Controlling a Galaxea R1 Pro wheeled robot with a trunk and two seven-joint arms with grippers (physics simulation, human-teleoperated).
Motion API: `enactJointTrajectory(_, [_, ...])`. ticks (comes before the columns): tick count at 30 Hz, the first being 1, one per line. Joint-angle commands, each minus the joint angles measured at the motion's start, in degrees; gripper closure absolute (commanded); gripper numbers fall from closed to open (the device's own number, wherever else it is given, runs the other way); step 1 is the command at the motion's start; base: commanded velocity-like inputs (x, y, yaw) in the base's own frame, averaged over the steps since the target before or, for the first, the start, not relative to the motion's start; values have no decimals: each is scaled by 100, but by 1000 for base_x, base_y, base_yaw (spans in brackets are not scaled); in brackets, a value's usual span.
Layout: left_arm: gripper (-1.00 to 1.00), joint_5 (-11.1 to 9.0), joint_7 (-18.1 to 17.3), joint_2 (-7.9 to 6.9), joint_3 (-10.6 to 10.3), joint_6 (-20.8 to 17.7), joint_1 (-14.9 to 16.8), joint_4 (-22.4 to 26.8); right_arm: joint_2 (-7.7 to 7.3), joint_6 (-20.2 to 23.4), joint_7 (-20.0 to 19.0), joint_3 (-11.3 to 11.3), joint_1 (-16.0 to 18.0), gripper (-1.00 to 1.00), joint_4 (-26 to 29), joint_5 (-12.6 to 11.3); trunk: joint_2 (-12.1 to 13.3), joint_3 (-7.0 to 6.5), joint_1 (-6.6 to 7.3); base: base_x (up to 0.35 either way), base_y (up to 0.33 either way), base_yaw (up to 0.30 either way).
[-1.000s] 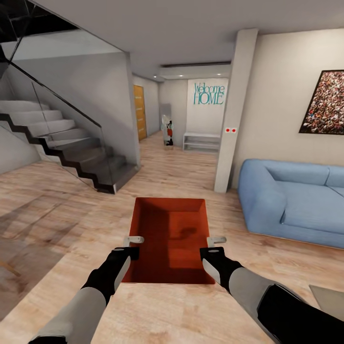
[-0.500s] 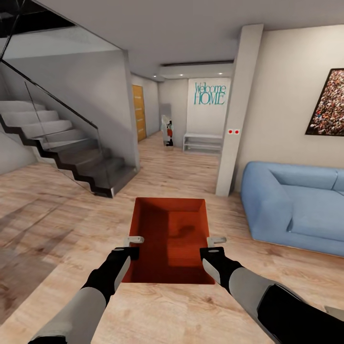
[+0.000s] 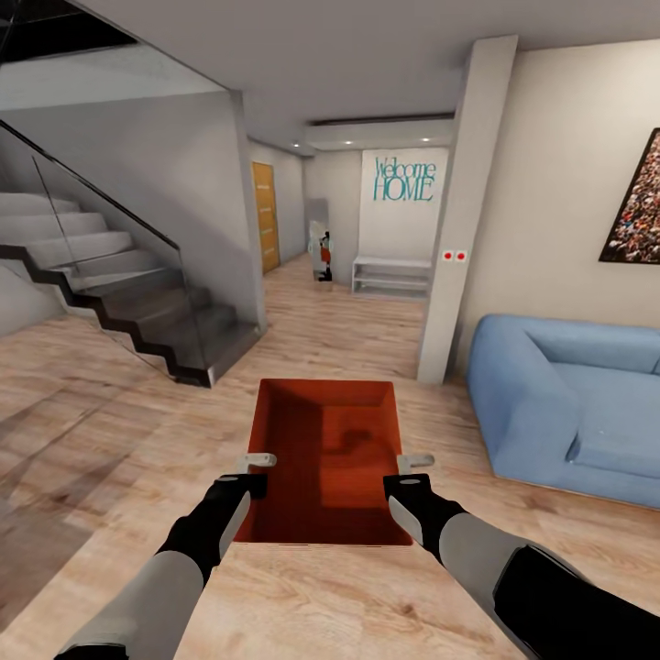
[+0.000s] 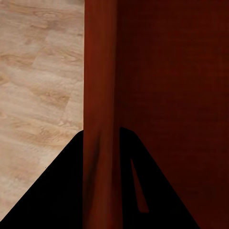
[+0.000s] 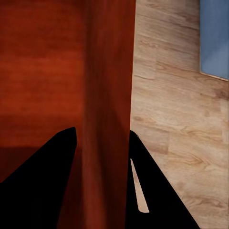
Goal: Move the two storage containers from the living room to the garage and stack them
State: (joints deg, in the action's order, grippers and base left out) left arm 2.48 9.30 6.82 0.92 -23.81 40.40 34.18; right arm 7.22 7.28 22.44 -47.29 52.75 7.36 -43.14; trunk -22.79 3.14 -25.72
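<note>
One orange-red storage container point(image 3: 327, 463) is seen, gripped by two hands — the left hand point(image 3: 258, 469) and the right hand point(image 3: 414, 469). One blue sofa point(image 3: 568, 403), one staircase point(image 3: 119, 298) and one wall picture point(image 3: 637, 206) are counted.

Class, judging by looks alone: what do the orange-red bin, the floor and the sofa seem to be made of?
Storage container: probably moulded plastic; plain, smooth, matte, uniformly coloured walls.
Floor: light wood or wood-look planks; grain and seams show, with a slight sheen.
Sofa: probably fabric upholstery; soft rounded cushions, matte blue.
</note>
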Motion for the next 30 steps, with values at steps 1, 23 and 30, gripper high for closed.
enactJointTrajectory(1, [100, 7, 2, 85, 31, -36, 3, -8, 17, -332, 15, -289, 7, 100, 143, 131, -13, 13, -7, 322, 0, 0])
enactJointTrajectory(23, [100, 7, 2, 87, 31, -36, 3, -11, 16, -333, 15, -289, 7, 100, 144, 131, -13, 13, -7, 322, 0, 0])
enactJointTrajectory(30, [100, 7, 2, 87, 31, -36, 3, -14, 16, -333, 15, -289, 7, 100, 146, 131, -13, 13, -7, 322, 0, 0])
